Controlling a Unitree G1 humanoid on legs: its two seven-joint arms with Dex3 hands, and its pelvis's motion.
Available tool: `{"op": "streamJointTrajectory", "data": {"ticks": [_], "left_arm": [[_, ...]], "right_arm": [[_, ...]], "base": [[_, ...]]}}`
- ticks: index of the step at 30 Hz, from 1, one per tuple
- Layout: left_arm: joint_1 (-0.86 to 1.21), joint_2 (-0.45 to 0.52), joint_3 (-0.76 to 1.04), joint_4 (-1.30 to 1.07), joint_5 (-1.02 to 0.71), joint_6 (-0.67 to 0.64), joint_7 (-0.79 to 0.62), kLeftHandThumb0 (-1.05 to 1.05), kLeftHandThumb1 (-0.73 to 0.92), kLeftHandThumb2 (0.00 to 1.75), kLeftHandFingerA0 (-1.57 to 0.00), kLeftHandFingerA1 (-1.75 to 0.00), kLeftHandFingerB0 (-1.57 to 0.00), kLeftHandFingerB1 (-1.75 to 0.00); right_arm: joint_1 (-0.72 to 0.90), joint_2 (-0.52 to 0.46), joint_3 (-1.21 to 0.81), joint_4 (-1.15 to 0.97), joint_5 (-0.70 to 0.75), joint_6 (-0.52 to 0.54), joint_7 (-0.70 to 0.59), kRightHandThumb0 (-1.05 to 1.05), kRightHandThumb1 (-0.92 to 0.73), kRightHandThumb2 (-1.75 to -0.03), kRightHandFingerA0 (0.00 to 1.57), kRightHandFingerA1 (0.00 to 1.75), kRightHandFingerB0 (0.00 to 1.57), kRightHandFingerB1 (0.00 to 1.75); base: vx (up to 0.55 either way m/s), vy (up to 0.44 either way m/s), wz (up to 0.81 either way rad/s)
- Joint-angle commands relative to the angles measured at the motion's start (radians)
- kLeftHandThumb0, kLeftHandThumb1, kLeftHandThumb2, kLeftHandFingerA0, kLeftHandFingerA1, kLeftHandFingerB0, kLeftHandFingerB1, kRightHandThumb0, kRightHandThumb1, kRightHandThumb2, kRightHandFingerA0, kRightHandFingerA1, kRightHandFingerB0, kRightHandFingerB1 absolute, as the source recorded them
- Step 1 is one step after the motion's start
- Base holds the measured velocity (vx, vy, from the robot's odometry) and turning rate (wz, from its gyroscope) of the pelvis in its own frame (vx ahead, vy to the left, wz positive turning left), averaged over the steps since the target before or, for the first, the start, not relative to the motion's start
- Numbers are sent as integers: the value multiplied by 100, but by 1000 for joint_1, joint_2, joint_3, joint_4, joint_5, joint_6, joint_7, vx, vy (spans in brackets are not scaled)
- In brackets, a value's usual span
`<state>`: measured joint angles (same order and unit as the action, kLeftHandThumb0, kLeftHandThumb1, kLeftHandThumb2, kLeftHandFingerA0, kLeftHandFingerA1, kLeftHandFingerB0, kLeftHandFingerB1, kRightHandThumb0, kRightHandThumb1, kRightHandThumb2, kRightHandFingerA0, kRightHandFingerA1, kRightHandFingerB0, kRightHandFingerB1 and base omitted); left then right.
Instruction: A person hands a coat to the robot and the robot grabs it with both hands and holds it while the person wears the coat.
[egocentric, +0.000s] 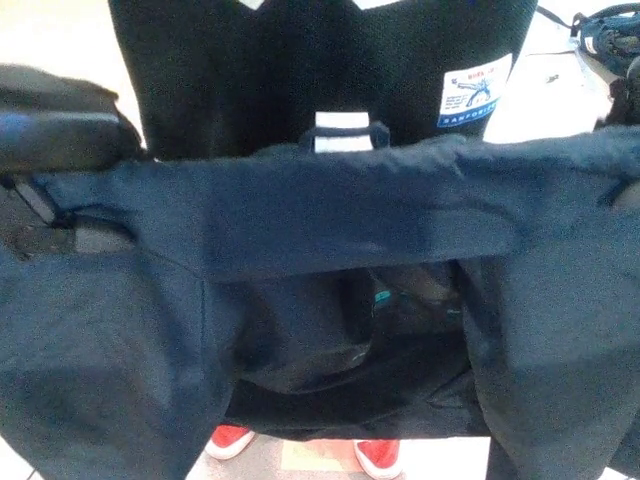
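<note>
A dark navy coat (330, 210) hangs spread wide across the head view, its collar band running from side to side and its lining open below. My left hand (55, 190) is at the left edge, shut on the coat's shoulder, partly blurred and partly wrapped in cloth. My right hand (627, 185) shows only as a sliver at the right edge, holding up the other shoulder. A person in a black top (300, 70) stands just beyond the collar, close to the white-tagged hanging loop (343, 132).
The person's red shoes (230, 440) show on the pale floor under the coat's hem. A white and blue patch (475, 90) sits on the black top. A blue object (605, 25) lies at the far right on a light surface.
</note>
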<state>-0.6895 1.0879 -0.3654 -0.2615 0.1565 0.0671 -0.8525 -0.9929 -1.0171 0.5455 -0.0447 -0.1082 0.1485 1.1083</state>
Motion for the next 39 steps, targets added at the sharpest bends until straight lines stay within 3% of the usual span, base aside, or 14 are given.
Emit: {"op": "streamJointTrajectory", "data": {"ticks": [1, 2, 16, 17, 22, 28, 29, 30, 31, 32, 33, 37, 38, 39], "left_arm": [[126, -45, 65, -28, 168, 22, 149, -39, 71, 107, -86, -113, -74, -96], [142, -54, 76, -30, 176, 13, 167, -41, 90, 66, -68, -175, -56, -156], [240, -241, 146, 1, 225, -15, 318, -35, 81, 62, -78, -175, -62, -170], [250, -247, 153, 3, 232, -20, 324, -45, 63, 93, -110, -141, -89, -128], [308, -299, 211, 45, 257, -111, 441, -33, 78, 63, -79, -175, -67, -158], [326, -406, 269, 107, 321, -188, 666, -36, 83, 67, -81, -174, -68, -152], [325, -431, 275, 133, 340, -217, 731, -34, 81, 66, -82, -171, -69, -148], [316, -472, 287, 157, 331, -224, 781, -32, 80, 65, -85, -174, -68, -152], [311, -490, 293, 167, 327, -228, 801, -32, 80, 65, -85, -174, -68, -152], [305, -497, 296, 178, 336, -237, 822, -29, 79, 62, -87, -175, -68, -159], [294, -503, 295, 192, 354, -245, 850, -34, 57, 90, -122, -143, -93, -125], [233, -542, 303, 258, 380, -255, 930, -28, 78, 63, -87, -174, -70, -151], [214, -529, 290, 272, 425, -260, 965, -31, 80, 68, -87, -165, -76, -143], [197, -540, 293, 281, 434, -258, 988, -30, 81, 65, -99, -134, -88, -107]], "right_arm": [[218, 19, -156, -65, -89, -96, -240, -35, -90, -69, 74, 155, 64, 129], [253, 32, -181, -65, -96, -119, -281, -31, -92, -66, 77, 175, 56, 159], [494, 92, -384, -101, -169, -188, -444, -31, -90, -65, 79, 175, 63, 150], [495, 106, -389, -89, -176, -203, -460, -32, -89, -65, 80, 175, 60, 155], [497, 205, -419, -99, -218, -142, -552, -32, -85, -64, 78, 173, 65, 144], [482, 354, -484, -61, -257, -145, -745, -33, -81, -63, 78, 170, 70, 144], [480, 372, -488, -61, -273, -132, -766, -35, -83, -68, 79, 155, 69, 126], [471, 391, -490, -66, -301, -111, -798, -30, -67, -109, 91, 98, 77, 78], [467, 400, -491, -68, -315, -103, -812, -30, -67, -109, 91, 98, 77, 78], [461, 404, -490, -62, -328, -110, -825, -37, -87, -66, 94, 86, 84, 60], [453, 410, -493, -54, -334, -122, -839, -37, -86, -66, 99, 65, 83, 56], [415, 442, -505, -24, -345, -138, -893, -36, -85, -64, 99, 99, 87, 60], [402, 450, -510, -7, -337, -151, -904, -35, -84, -64, 98, 109, 92, 71], [391, 454, -514, -7, -334, -136, -898, -34, -66, -104, 76, 72, 63, 67]], "base": [[0, 0, 0], [0, 0, 0], [0, 0, 0], [0, 0, 0], [0, 0, 0], [0, 0, 0], [0, 0, 0], [0, 0, 0], [0, 0, 0], [0, 0, 0], [0, 0, 0], [0, 0, 0], [0, 0, 0], [0, 0, 0]]}}
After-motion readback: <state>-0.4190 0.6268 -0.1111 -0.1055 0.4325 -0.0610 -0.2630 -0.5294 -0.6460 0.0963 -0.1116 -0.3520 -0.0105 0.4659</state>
